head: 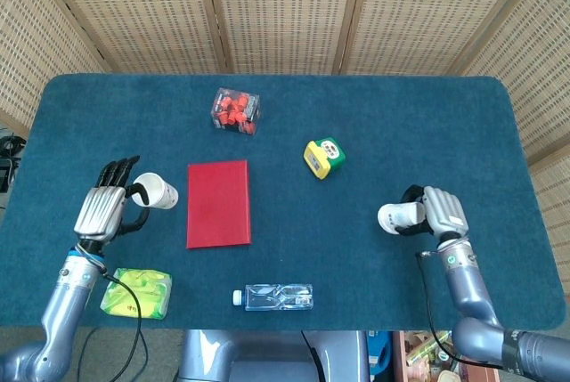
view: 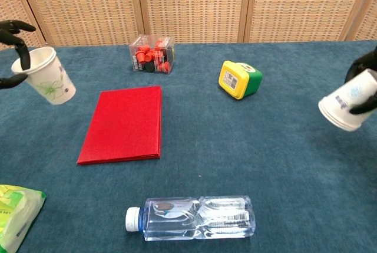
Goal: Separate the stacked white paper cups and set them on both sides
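My left hand (head: 105,208) holds one white paper cup (head: 156,191) by its rim at the table's left side; in the chest view this cup (view: 50,76) hangs nearly upright, mouth up, with only black fingertips (view: 13,30) showing. My right hand (head: 438,213) grips the other white cup (head: 399,216) at the right side. That cup (view: 349,108) is tilted, its mouth pointing down and left, above the cloth. Both cups are held clear of the table.
A red booklet (head: 218,203) lies left of centre. Behind it stands a clear box of red pieces (head: 235,110). A yellow-green container (head: 323,157) sits mid-table. A plastic bottle (head: 274,296) lies near the front edge, a green packet (head: 138,293) at the front left.
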Motion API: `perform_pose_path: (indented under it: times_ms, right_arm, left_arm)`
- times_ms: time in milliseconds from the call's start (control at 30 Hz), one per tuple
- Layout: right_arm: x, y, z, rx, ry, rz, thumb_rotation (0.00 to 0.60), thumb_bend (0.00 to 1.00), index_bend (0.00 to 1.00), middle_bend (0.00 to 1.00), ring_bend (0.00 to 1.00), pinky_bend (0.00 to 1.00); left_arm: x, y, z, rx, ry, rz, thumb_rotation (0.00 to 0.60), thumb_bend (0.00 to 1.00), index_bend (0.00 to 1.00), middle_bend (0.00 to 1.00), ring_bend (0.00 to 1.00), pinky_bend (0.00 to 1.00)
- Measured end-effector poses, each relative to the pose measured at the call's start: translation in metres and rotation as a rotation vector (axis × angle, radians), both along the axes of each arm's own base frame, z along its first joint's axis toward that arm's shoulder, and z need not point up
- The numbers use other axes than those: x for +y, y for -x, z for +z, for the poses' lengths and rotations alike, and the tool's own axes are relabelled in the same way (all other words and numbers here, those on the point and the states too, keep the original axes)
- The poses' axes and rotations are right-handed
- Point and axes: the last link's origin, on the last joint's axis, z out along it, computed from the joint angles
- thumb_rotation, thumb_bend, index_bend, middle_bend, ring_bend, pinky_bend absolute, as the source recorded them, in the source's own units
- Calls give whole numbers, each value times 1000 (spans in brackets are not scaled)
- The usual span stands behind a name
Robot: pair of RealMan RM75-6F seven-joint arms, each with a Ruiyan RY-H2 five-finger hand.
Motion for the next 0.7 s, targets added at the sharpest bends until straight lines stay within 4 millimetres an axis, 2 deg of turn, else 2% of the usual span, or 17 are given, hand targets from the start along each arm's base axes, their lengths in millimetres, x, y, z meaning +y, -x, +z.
perform_pose_path:
  times_ms: [100,167,300,333,467,567,700]
  right_arm:
    - [7,9,-8,79,-4,-3,600,115,769,548,479,729]
    - [11,14,-14,114,-7,-6,600,115,718,478,418,690]
    - [20,23,-20,180,-29,-6,600,115,556,296,238,547]
    - [21,25,-21,191,-29,-3,600,115,522,253,193,503]
    - [26,28,-25,211,-29,10,600,115,399,85,30,383]
    - [29,28,-25,203,-23,21,600,115,334,14,0,333]
    - [32,26,-20,188,-8,47,600,106,240,0,0,263]
  left_arm:
    - [-8,9,-2,50,17,5,600,452,600,0,0,0]
    - [-11,15,-3,70,31,13,600,451,529,0,0,0]
    - [-16,23,-5,87,44,18,600,452,396,0,0,0]
    - [-17,23,-5,89,42,16,600,451,334,0,0,0]
    - [-19,26,-2,99,16,11,600,342,120,0,0,0]
    - [-21,24,0,85,1,9,600,323,65,0,0,0]
    - [-26,21,6,60,-15,-4,600,318,53,0,0,0]
